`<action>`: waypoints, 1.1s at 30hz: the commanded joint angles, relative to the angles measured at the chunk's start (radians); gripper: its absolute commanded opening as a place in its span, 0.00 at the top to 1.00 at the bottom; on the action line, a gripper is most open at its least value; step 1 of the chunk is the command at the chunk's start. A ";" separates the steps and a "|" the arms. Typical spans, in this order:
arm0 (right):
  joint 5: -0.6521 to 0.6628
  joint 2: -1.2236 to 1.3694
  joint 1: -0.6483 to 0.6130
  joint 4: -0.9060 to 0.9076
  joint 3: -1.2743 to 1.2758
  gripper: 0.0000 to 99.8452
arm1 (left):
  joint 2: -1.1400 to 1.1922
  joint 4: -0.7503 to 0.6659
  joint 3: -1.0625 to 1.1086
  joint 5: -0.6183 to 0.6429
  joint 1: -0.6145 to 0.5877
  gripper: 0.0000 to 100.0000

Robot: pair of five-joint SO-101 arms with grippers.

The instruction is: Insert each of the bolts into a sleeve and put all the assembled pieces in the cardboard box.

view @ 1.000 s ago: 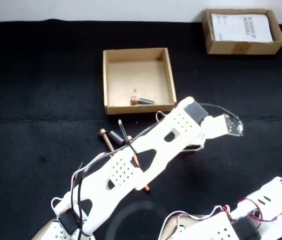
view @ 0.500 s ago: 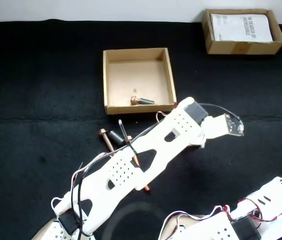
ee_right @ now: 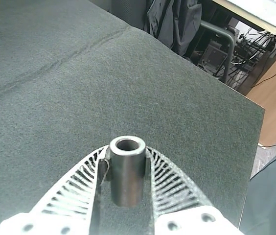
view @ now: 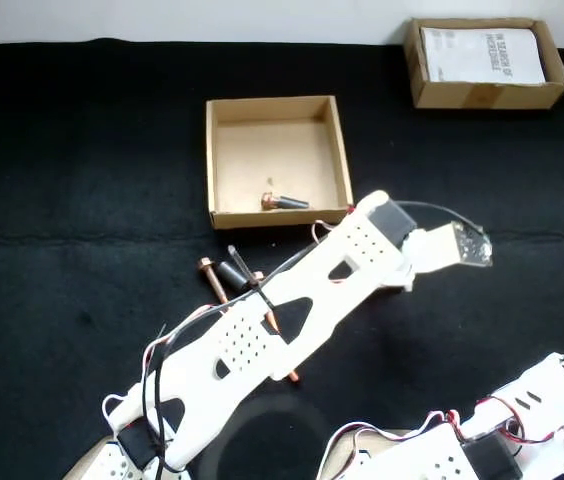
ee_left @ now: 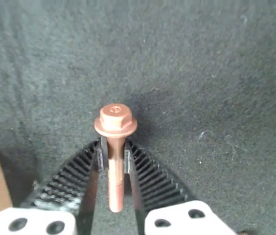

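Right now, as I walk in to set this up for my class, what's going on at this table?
Bolt-and-sleeve assembly is under way. The left pincer grips a copper bolt by its shank, head outward, over the black cloth. The right pincer grips a dark sleeve, its bore open. One assembled piece lies in the cardboard box. A loose bolt and a loose sleeve lie on the cloth near that box.
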 commanded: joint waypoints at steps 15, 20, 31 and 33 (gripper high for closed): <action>-0.281 -0.007 -0.437 0.045 -0.025 0.99 | -0.323 0.054 -0.245 0.276 -0.151 0.99; -0.482 -0.007 -0.779 0.099 -0.054 0.99 | -0.392 0.071 -0.275 0.292 -0.240 0.99; -0.505 0.004 -1.392 0.071 -0.044 0.99 | -0.769 0.078 -0.269 0.295 -0.384 0.99; -0.499 0.004 -1.455 0.050 -0.042 0.99 | -0.831 0.083 -0.265 0.330 -0.384 0.99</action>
